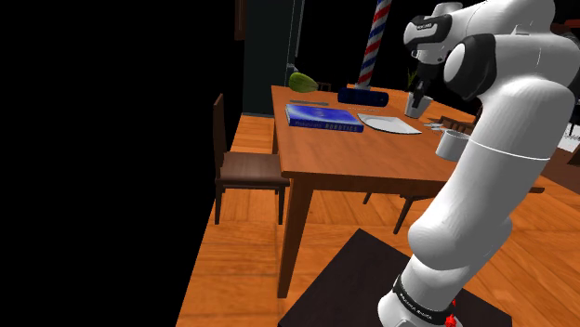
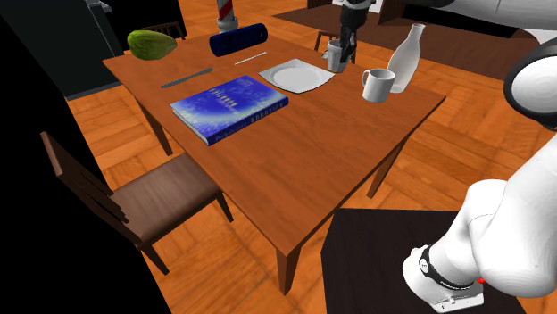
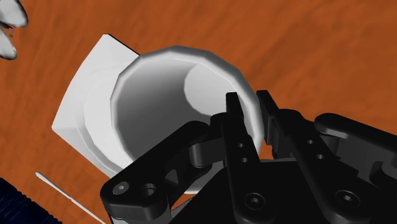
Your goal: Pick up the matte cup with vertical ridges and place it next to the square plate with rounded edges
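Note:
In the wrist view a pale grey cup point(image 3: 178, 108) fills the middle, its mouth facing the camera. My black gripper point(image 3: 250, 121) is shut on the cup's rim, with one finger inside the wall and one outside. The white square plate point(image 3: 79, 121) with rounded edges lies just beyond the cup. In the second exterior view the cup point(image 2: 335, 59) is at the plate's point(image 2: 297, 77) far corner, under the gripper point(image 2: 344, 49); I cannot tell whether it touches the table. In the shoulder view the gripper point(image 1: 417, 100) hangs beside the plate point(image 1: 388, 124).
On the wooden table point(image 2: 295, 169) lie a blue book point(image 2: 230, 107), a knife point(image 2: 186, 78), a dark blue cylinder point(image 2: 238, 39) and a green fruit point(image 2: 150, 43). A white mug point(image 2: 377, 85) and a white bottle point(image 2: 408, 55) stand near the cup. A chair point(image 2: 134, 196) sits alongside.

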